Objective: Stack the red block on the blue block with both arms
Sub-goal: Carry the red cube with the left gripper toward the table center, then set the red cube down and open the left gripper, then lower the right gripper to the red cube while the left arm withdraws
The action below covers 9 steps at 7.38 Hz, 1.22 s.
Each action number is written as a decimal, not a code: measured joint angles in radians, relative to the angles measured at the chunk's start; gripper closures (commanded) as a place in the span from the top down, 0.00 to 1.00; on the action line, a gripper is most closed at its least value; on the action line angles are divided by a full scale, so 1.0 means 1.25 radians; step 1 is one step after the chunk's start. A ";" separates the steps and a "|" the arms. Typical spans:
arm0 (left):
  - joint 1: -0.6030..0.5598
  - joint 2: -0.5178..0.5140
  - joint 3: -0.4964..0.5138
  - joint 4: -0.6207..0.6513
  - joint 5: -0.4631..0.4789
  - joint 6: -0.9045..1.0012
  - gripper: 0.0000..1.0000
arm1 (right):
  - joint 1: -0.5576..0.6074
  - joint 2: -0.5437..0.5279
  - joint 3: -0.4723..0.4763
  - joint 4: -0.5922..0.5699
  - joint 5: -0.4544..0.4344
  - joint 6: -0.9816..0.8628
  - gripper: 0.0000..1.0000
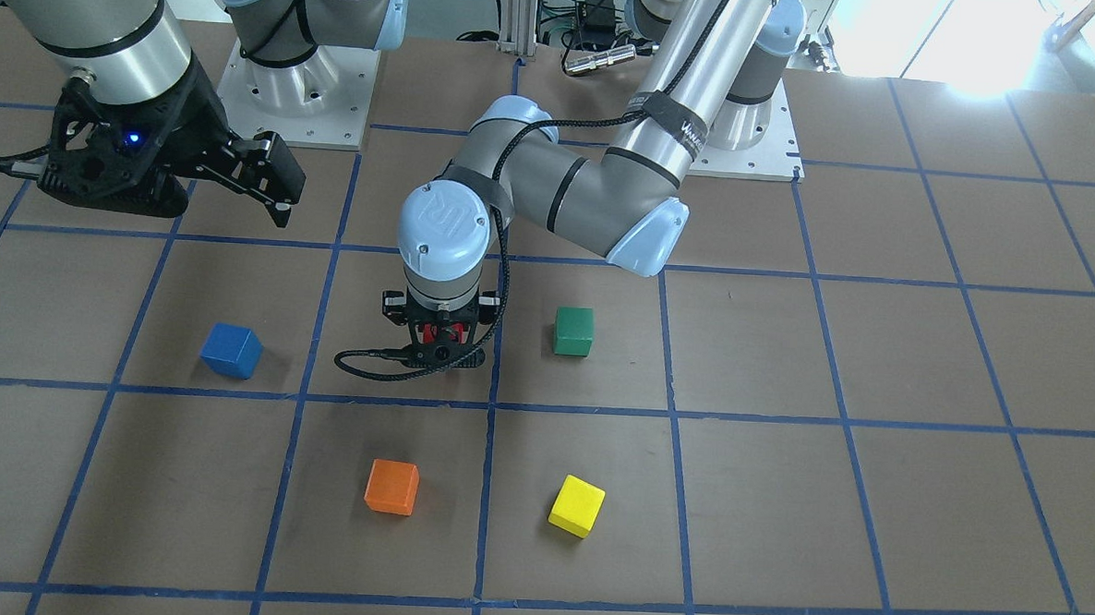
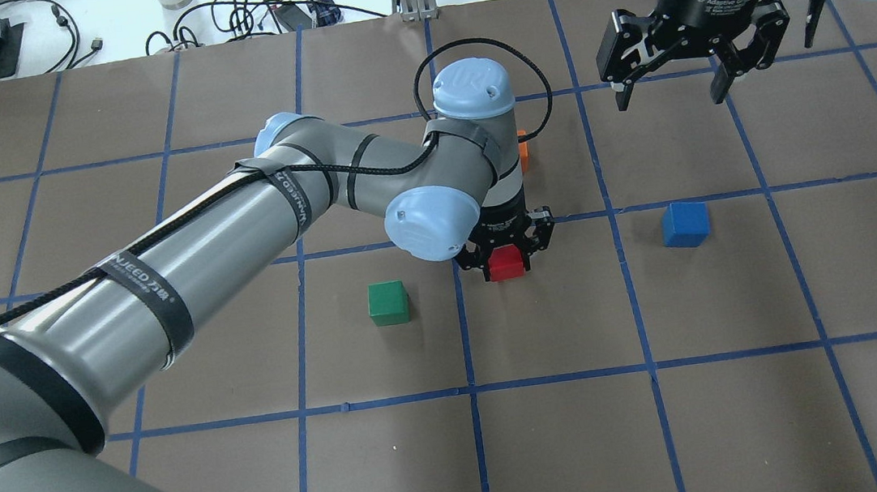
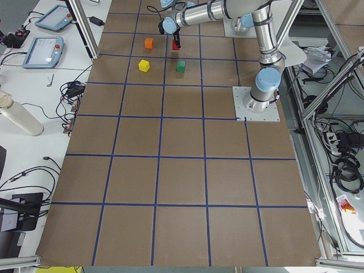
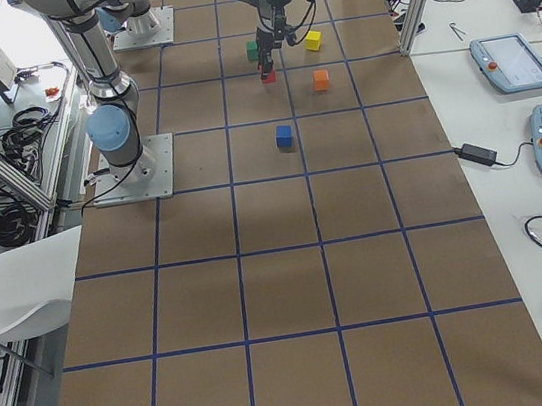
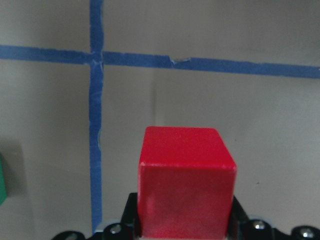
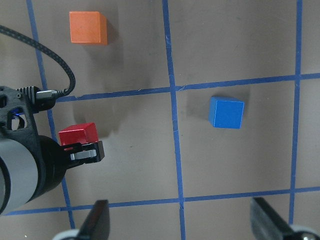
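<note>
At centre of the overhead view, the left arm's fingers [image 2: 479,262] are clamped on the red block [image 2: 507,261], low over the counter [image 2: 751,425]; whether it touches cannot be told. At upper right the right arm's fingers [image 2: 622,88] hang spread and empty; the blue block [image 2: 685,223] lies well apart, right of centre. Risks: a skewed release could topple the red block; a low carry could knock the blue block. The counter is brown, gridded with blue tape [image 2: 470,389]; green cube [image 2: 388,302], orange cube [image 1: 391,486], yellow cube [image 1: 577,506], cables [image 2: 218,12] and a side bench [image 4: 512,189] surround.
</note>
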 measured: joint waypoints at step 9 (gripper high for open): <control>0.183 0.140 -0.038 -0.024 0.041 0.140 1.00 | 0.056 0.004 0.078 -0.027 0.011 0.042 1.00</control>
